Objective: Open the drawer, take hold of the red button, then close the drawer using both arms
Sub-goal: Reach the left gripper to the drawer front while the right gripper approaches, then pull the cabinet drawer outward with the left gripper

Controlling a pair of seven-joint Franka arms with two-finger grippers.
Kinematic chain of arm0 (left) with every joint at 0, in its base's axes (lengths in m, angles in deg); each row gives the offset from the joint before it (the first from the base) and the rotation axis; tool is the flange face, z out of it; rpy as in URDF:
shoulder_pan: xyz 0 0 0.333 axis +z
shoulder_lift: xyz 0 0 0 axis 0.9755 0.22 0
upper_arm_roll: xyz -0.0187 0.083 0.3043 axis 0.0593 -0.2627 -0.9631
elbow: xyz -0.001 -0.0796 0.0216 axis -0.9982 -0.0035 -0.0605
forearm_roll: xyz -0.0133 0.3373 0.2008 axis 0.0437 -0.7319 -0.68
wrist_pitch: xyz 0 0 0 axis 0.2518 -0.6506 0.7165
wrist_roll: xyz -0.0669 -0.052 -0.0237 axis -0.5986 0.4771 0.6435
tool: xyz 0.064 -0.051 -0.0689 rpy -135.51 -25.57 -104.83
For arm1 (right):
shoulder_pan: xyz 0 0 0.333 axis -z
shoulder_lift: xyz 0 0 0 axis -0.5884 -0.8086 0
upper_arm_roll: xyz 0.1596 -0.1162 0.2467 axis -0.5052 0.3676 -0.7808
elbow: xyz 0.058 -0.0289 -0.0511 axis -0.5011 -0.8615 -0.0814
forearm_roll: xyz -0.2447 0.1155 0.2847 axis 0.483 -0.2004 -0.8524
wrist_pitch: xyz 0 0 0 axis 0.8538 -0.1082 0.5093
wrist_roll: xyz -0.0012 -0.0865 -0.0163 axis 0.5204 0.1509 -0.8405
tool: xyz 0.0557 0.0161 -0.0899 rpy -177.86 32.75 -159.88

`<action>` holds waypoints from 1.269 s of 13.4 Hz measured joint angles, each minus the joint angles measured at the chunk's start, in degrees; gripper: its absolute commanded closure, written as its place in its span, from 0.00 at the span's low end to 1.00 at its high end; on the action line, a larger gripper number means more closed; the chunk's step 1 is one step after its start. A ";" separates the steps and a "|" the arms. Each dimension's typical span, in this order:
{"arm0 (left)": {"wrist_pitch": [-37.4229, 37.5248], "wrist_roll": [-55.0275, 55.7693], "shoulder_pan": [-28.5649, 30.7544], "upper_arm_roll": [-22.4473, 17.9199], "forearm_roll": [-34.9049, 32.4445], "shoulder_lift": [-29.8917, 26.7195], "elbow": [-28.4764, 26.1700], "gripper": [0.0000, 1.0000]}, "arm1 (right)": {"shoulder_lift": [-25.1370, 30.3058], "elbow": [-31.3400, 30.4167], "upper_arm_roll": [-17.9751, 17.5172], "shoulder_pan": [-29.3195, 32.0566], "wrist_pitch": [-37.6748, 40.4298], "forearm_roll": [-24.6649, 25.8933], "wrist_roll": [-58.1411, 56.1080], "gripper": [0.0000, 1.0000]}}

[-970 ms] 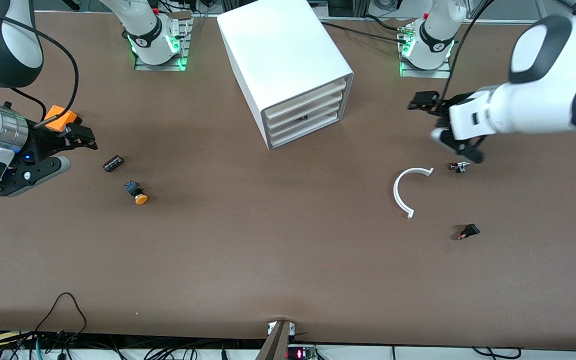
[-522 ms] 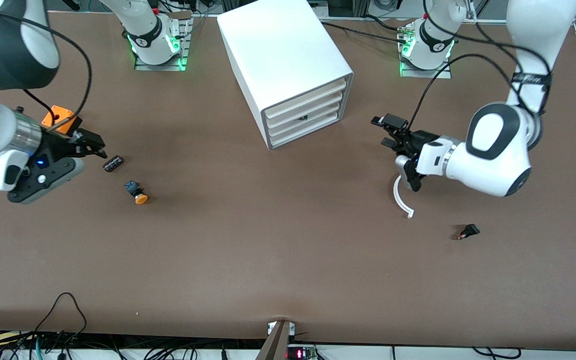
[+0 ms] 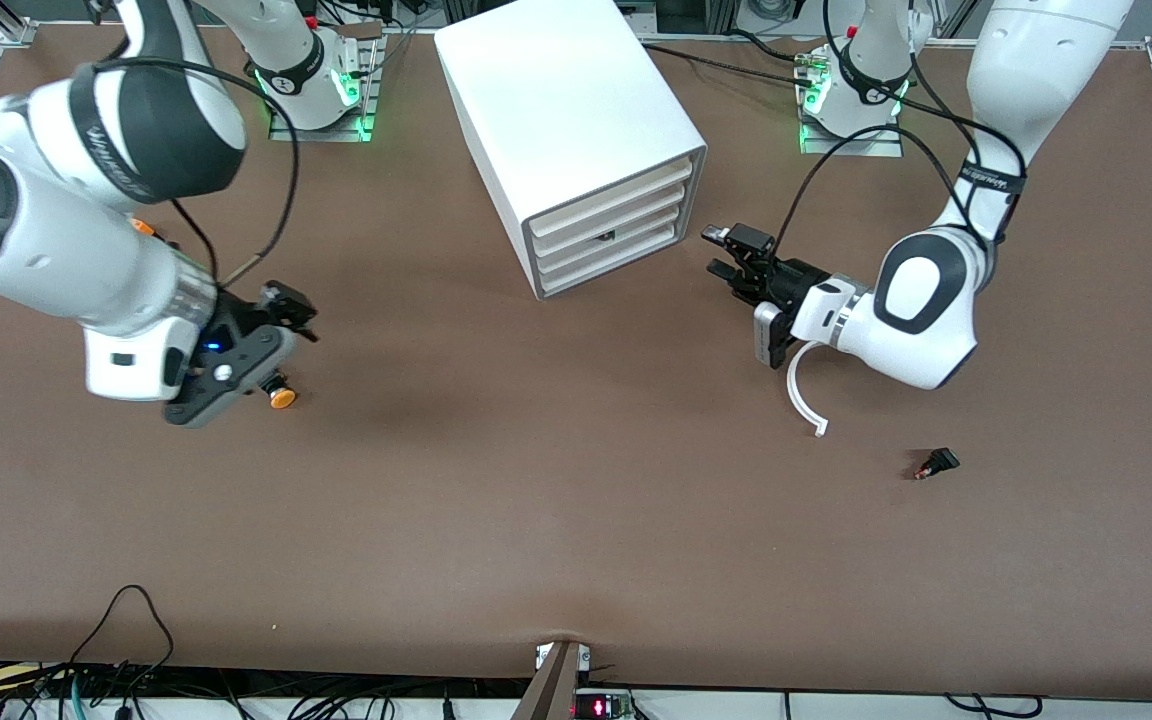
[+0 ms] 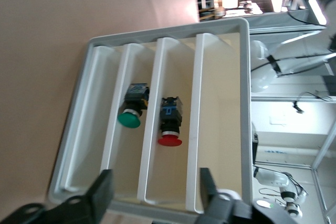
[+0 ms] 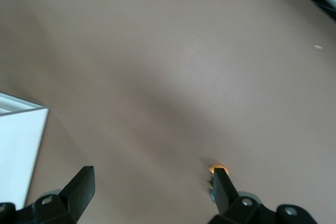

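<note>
The white drawer cabinet [image 3: 576, 110] stands at the middle of the table toward the robots' bases, its stacked drawers [image 3: 608, 232] all pushed in. In the left wrist view the red-capped button [image 4: 169, 129] lies inside the cabinet front [image 4: 244, 87], one compartment over from a green-capped button [image 4: 130, 116]. My left gripper [image 3: 733, 258] [image 4: 156, 174] hovers in front of the drawers, pointing at them, open with nothing between its fingers. My right gripper [image 3: 286, 305] [image 5: 153, 174] hangs open over the table toward the right arm's end, empty.
An orange-capped button [image 3: 281, 397] [image 5: 219, 170] lies on the table just under the right hand. A white curved strip [image 3: 802, 398] lies under the left forearm. A small black part [image 3: 937, 463] sits nearer the front camera. A sliver of an orange box [image 3: 143, 227] shows past the right arm.
The left arm swung in from its end of the table to the drawer fronts, its fingers narrowing. The right arm moved toward the middle, now covering the small dark part and most of the orange box.
</note>
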 measured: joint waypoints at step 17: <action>-2.45 -15.50 -5.86 1.52 14.42 7.32 -13.18 1.00 | -2.07 -0.05 -0.19 -8.28 -10.41 -0.20 0.03 0.00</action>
